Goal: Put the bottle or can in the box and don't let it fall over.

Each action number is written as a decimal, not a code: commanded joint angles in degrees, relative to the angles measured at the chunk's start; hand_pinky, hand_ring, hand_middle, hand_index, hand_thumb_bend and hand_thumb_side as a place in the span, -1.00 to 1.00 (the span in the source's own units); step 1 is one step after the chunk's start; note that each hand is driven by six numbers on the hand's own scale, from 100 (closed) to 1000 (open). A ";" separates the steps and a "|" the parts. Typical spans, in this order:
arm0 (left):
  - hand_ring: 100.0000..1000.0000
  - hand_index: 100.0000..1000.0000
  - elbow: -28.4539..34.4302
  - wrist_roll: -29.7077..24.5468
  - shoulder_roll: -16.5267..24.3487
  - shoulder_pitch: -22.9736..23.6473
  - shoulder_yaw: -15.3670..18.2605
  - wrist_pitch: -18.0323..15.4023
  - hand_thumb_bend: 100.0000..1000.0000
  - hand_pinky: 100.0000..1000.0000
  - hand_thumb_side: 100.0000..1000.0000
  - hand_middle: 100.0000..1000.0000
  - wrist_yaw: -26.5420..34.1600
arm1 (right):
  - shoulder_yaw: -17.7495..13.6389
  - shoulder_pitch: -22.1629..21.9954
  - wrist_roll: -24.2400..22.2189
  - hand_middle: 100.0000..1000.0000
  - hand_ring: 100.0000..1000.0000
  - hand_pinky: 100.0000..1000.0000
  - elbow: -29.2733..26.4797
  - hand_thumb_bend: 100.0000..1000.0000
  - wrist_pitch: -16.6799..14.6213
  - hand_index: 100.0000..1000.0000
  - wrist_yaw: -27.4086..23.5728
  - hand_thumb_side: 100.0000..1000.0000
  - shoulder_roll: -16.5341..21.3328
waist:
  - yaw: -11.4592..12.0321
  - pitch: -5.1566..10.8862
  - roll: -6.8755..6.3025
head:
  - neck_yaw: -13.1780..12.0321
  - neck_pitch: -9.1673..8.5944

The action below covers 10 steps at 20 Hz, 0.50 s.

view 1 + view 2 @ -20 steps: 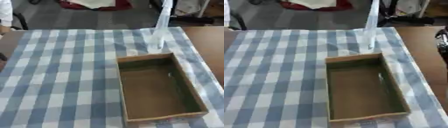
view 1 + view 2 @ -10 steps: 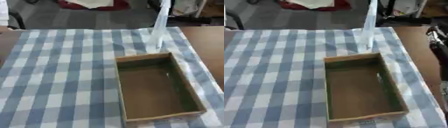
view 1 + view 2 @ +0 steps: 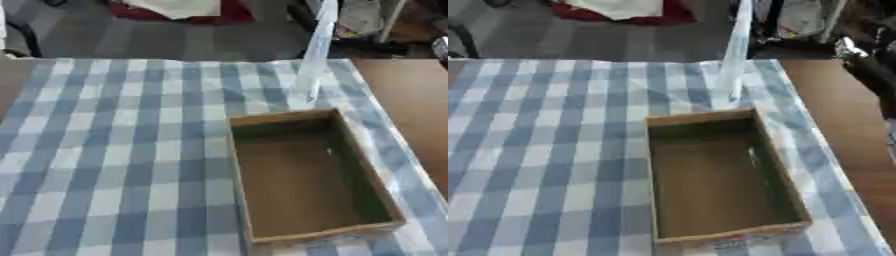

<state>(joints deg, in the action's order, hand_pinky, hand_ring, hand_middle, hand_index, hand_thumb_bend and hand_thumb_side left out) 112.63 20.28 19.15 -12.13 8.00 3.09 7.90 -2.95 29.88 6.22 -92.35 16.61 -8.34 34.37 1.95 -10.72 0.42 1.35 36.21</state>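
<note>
A tall, clear bottle (image 3: 311,60) stands upright on the blue-and-white checked cloth, just behind the far edge of the box. The brown cardboard box (image 3: 238,165) lies open at the right of the table with nothing inside it. In the right eye view my right hand (image 3: 866,64) shows as a black shape with a silver part at the right edge. It hangs over the bare wood, to the right of the bottle and apart from it. My left hand shows in neither view.
The checked cloth (image 3: 105,150) covers most of the table, and a strip of bare brown tabletop (image 3: 842,130) runs along the right side. Beyond the far edge are a grey floor, a red-and-white heap (image 3: 179,9) and dark furniture.
My right hand has come further in from the right edge, towards the bottle. The bottle and the box stand where they were; the picture itself has shifted a little.
</note>
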 commanded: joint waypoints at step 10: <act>0.46 -0.03 0.42 -0.60 1.52 -0.53 0.43 0.02 -1.00 -0.60 0.27 0.44 -0.11 | 2.82 9.93 -4.55 1.00 1.00 0.88 12.22 -1.00 0.55 1.00 -1.03 -0.01 2.49 | 0.96 1.36 -0.02 | 1.06 -1.39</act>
<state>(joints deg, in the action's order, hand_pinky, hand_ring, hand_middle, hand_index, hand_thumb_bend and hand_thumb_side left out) 112.49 19.95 19.16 -12.13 7.99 3.23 7.85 -0.05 38.60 2.20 -80.62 17.24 -9.06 34.74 2.90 -10.55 0.48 2.20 35.59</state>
